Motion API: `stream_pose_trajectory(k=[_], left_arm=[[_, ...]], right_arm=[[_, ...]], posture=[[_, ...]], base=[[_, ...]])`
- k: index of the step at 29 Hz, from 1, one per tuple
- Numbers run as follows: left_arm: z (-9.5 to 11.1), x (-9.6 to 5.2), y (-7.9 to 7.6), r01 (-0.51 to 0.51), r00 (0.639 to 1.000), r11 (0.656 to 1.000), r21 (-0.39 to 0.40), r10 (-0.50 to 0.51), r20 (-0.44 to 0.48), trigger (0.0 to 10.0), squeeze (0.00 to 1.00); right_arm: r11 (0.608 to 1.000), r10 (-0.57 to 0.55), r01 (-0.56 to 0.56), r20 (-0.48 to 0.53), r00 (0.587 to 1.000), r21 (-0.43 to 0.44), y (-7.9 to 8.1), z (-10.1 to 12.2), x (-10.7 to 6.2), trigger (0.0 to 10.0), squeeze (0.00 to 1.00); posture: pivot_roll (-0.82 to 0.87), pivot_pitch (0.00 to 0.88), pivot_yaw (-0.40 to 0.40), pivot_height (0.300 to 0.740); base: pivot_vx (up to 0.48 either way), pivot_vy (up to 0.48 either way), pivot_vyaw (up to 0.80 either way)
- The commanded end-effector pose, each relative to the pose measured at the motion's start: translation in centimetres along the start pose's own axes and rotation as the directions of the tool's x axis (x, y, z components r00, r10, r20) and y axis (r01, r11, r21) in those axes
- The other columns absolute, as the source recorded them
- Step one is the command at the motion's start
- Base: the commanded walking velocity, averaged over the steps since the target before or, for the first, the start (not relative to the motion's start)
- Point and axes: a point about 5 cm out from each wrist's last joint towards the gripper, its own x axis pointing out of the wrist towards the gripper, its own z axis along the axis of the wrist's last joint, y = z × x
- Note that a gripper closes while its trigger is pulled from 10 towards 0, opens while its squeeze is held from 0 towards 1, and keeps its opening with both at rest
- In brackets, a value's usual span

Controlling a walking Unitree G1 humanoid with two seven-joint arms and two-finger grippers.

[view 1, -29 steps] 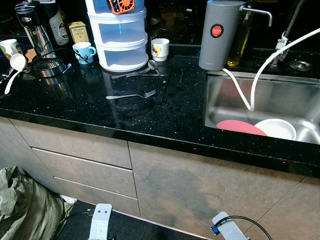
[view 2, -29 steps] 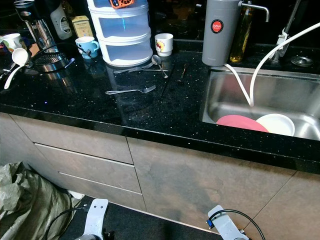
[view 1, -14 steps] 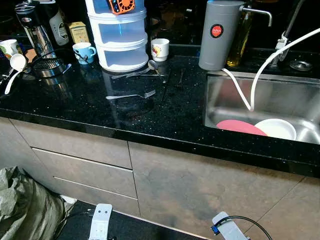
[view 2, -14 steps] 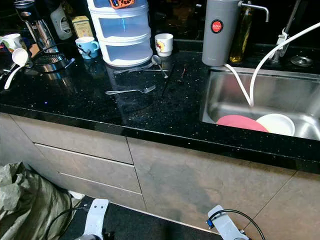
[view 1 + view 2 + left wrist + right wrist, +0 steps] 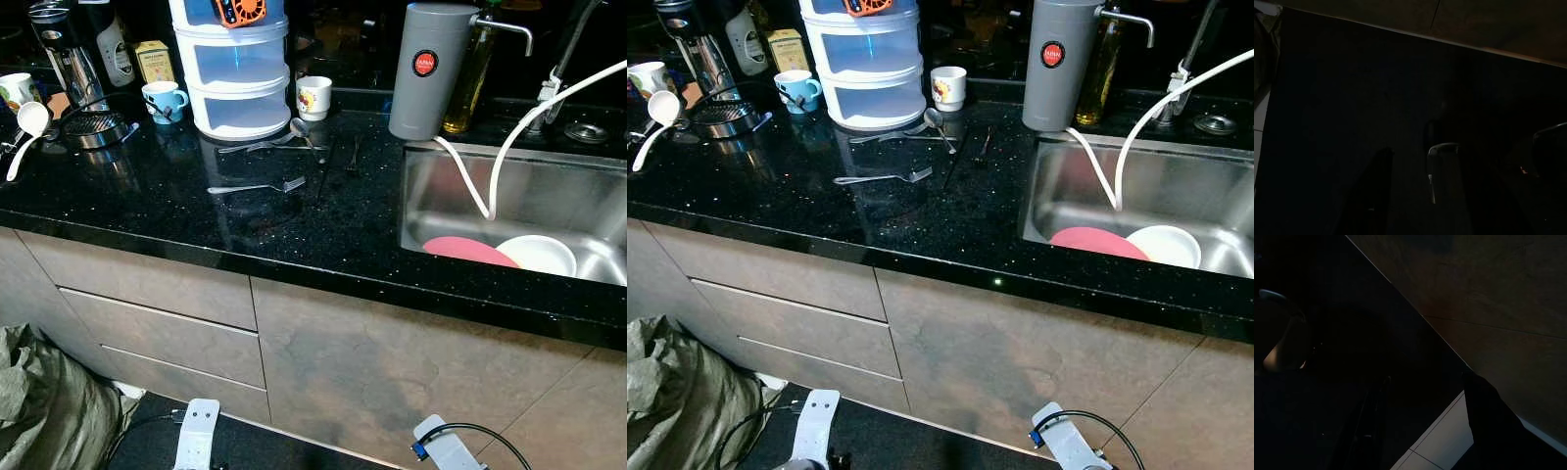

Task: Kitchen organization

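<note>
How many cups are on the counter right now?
3: a blue cup left of the drawer tower, a white printed cup to its right, and one cup at the far left edge. Others may be hidden behind appliances.

My two head eyes looked forward and down from standing height at the black table (image 5: 294,220), both taking in the sink (image 5: 588,201) to the right, the stacked drawer unit (image 5: 867,73) at the back and the cabinet fronts (image 5: 372,362) below, the right eye set slightly aside. The left wrist camera hung low in deep shade, facing along its claw (image 5: 1410,196) toward the dark floor beside the cabinet. The right wrist camera likewise looked along its claw (image 5: 1425,426), close to the cabinet front and floor tiles (image 5: 1444,435).
</note>
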Motion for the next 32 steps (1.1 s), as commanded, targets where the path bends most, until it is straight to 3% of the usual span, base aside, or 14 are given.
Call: stream_pose_trajectory(k=[1, 32], left_arm=[[-0.21, -0.06, 0.34, -0.012, 1.000, 1.000, -0.002, 0.012, -0.010, 10.0, 0.00], [-0.25, -0.04, 0.19, -0.002, 1.000, 1.000, -0.006, 0.002, -0.022, 10.0, 0.00]], right_arm=[[1.000, 0.007, -0.008, 0.011, 1.000, 0.008, 0.27, 0.24, 0.03, 10.0, 0.00], [1.000, 0.000, -0.001, 0.011, 1.000, 0.020, 0.09, 0.19, 0.02, 10.0, 0.00]], posture=[[-0.14, 0.000, 0.022, 0.740], [-0.14, 0.000, 0.023, 0.740]], base=[[0.000, 0.000, 0.00], [0.000, 0.000, 0.00]])
